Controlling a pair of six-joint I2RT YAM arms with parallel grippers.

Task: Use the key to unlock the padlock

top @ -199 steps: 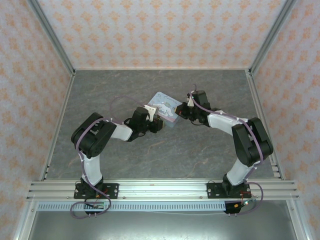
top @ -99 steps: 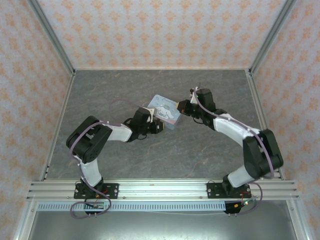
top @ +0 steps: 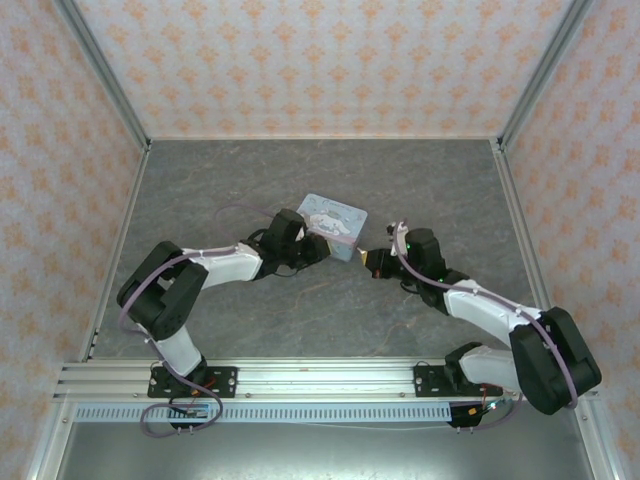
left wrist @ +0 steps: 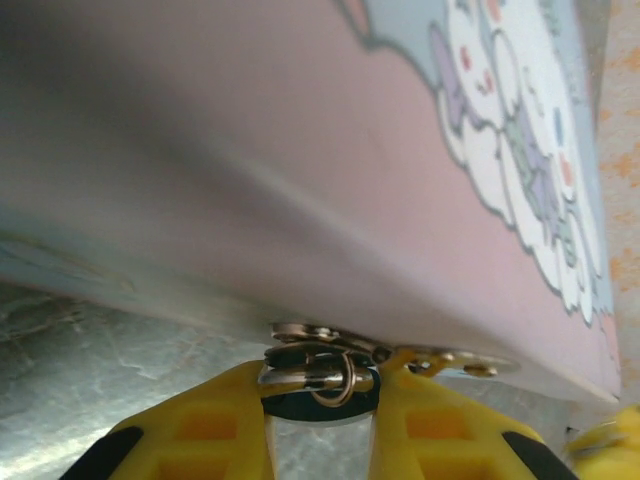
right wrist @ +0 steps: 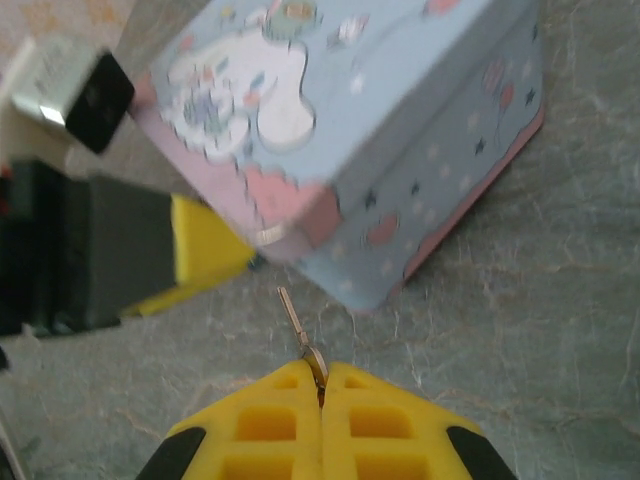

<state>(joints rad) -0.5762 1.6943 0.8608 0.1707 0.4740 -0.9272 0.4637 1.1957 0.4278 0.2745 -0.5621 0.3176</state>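
A tiny dark padlock with a metal shackle hangs under the hasp of the light blue cartoon-printed tin. My left gripper is shut on the padlock, one yellow finger on each side of its body. In the top view the left gripper sits at the tin's near-left corner. My right gripper is shut on the head of the thin silvery key. The key's blade points up toward the tin's lower corner, a short gap away. From above, the right gripper is just right of the tin's near corner.
The tin rests tilted on the dark grey marbled floor. Patterned walls and metal posts close in the left, back and right sides. The left gripper's yellow finger and black body lie left of the key.
The right arm has drawn back toward the near edge, carrying the key from the tin's right side to below its near corner. The left arm stretched out, and the tin shifted slightly.
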